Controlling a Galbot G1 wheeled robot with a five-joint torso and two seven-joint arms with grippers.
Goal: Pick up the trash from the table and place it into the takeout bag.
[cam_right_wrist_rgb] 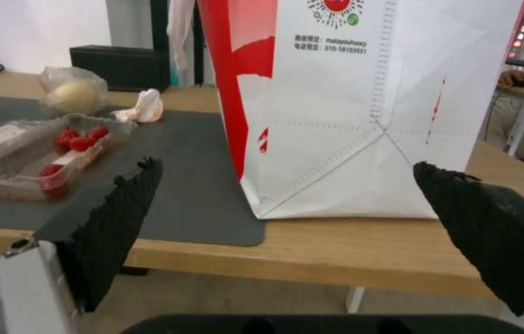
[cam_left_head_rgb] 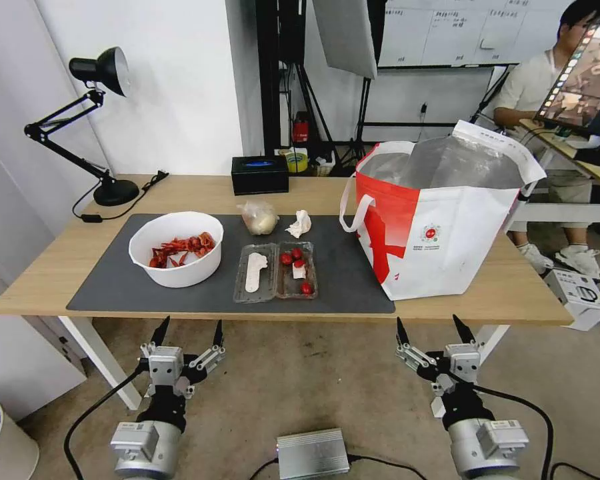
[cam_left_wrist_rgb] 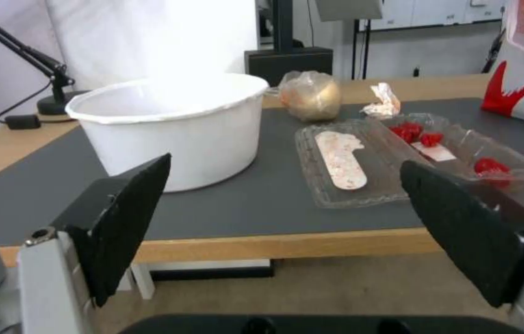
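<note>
Both grippers hang below the near edge of the table (cam_left_head_rgb: 60, 267), short of it and touching nothing: the left gripper (cam_left_head_rgb: 188, 331) under the mat's left half, the right gripper (cam_left_head_rgb: 435, 329) under the takeout bag (cam_left_head_rgb: 440, 227), each with its black fingers spread wide and empty.

On the dark grey mat (cam_left_head_rgb: 113, 280) the trash lies in a loose group. A white bowl (cam_left_head_rgb: 176, 248) of red shells stands to the left; from the left wrist its contents are hidden behind its wall. Just right of it the clear hinged tray (cam_left_head_rgb: 275, 271) lies open, red tomatoes (cam_left_head_rgb: 292, 256) in its right half and a pale strip in its left; what the strip is cannot be made out. Behind the tray sit a beige bundle in a clear bag (cam_left_head_rgb: 259, 217) and, beside it, a crumpled white tissue (cam_left_head_rgb: 300, 223).

The white-and-red bag stands upright at the table's right end, partly on the mat, its foil-lined mouth open; its inside is not visible past the rim. From the right wrist its top is cut off. A black tissue box (cam_left_head_rgb: 259, 174) sits at the far edge, with a desk lamp (cam_left_head_rgb: 100, 127) at the far left corner.
</note>
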